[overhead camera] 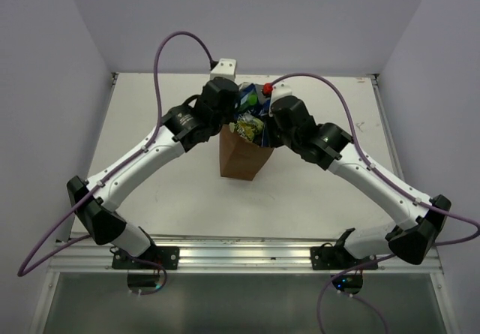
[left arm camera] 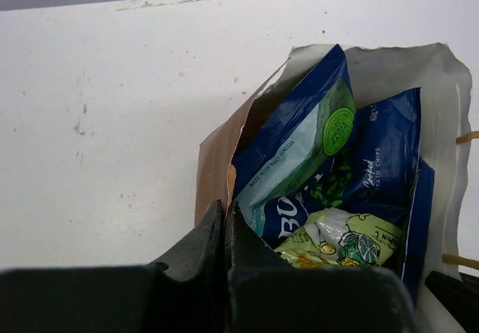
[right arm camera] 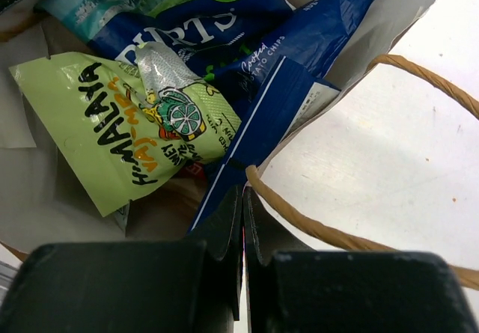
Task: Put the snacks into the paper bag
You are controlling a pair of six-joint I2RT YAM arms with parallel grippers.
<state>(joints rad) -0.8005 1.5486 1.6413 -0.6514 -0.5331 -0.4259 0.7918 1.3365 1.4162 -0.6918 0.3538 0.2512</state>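
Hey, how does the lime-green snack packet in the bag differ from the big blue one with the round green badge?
Colour: the lime-green packet is pale green with black lettering, while the blue packet is dark blue with white lettering. Pose: the lime-green packet lies low and creased, while the blue packet stands taller, its top near the rim. Both sit inside the paper bag.
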